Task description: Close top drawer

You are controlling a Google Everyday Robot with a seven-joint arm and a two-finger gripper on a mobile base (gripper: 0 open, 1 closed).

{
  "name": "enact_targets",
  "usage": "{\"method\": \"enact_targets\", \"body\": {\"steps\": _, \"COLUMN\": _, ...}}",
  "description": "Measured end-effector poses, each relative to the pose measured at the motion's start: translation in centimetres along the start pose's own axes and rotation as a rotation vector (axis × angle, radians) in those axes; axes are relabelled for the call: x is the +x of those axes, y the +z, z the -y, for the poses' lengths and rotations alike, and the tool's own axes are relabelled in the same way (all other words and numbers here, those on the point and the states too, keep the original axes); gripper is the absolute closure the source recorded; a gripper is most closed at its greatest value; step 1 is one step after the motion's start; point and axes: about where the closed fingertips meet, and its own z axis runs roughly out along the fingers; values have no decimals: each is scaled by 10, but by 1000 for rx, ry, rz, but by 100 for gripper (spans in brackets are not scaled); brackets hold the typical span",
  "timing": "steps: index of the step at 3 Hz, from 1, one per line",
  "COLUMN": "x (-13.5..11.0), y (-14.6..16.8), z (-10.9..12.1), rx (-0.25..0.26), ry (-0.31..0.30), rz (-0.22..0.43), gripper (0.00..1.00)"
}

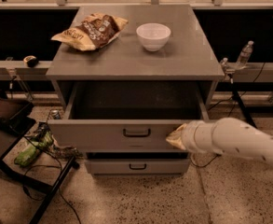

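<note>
The top drawer (103,134) of the grey cabinet stands pulled out, its inside dark and empty. Its small black bar handle (136,133) sits at front centre. My gripper (173,137) is at the end of the white arm (238,141) that comes in from the right. It rests against the right part of the drawer's front face, to the right of the handle. A lower drawer (137,166) with its own black handle shows below, pushed in.
A chip bag (90,31) and a white bowl (153,35) stand on the cabinet top (187,55). A plastic bottle (244,55) stands at the right. A dark stand (5,125) and cables with a green object (31,150) lie on the floor at left.
</note>
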Motion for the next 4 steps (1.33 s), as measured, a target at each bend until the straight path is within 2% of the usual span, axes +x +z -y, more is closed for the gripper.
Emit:
{"method": "enact_targets", "body": {"steps": 1, "x": 0, "y": 2, "z": 1, "rx": 0, "ry": -2, "rz": -1, "gripper": 100}}
{"method": "enact_targets", "body": {"steps": 2, "x": 1, "y": 27, "z": 36, "rx": 2, "ry": -25, "rz": -9, "gripper": 100}}
{"method": "enact_targets", "body": {"steps": 3, "x": 1, "y": 27, "z": 36, "rx": 2, "ry": -25, "rz": -9, "gripper": 100}}
{"method": "enact_targets", "body": {"steps": 4, "x": -1, "y": 48, "z": 65, "rx": 2, "ry": -41, "rz": -15, "gripper": 100}}
